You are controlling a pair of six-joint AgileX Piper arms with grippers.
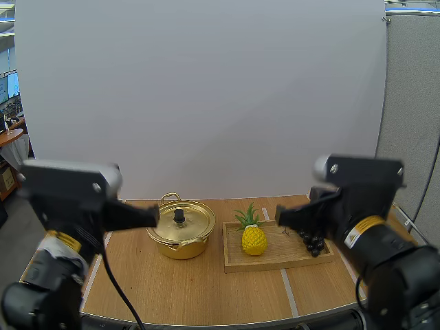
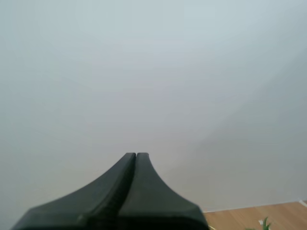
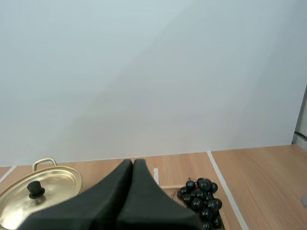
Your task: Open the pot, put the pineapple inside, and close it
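A gold pot (image 1: 181, 234) with its lid (image 1: 180, 222) on and a black knob stands left of centre on the table. Right of it a yellow pineapple (image 1: 253, 237) with green leaves stands upright on a wooden tray (image 1: 275, 258). My left gripper (image 1: 155, 216) is shut, its tip hovering just left of the pot. My right gripper (image 1: 278, 215) is shut above the tray, between the pineapple and the grapes. In the left wrist view the gripper (image 2: 136, 155) is one dark wedge. In the right wrist view the shut gripper (image 3: 133, 162) hangs between the pot lid (image 3: 38, 194) and grapes (image 3: 201, 201).
A bunch of dark grapes (image 1: 313, 240) lies on the tray's right part. A white backdrop stands behind the wooden table (image 1: 179, 289). White tape lines (image 1: 289, 292) cross the tabletop. Bare wood lies in front of the pot and tray.
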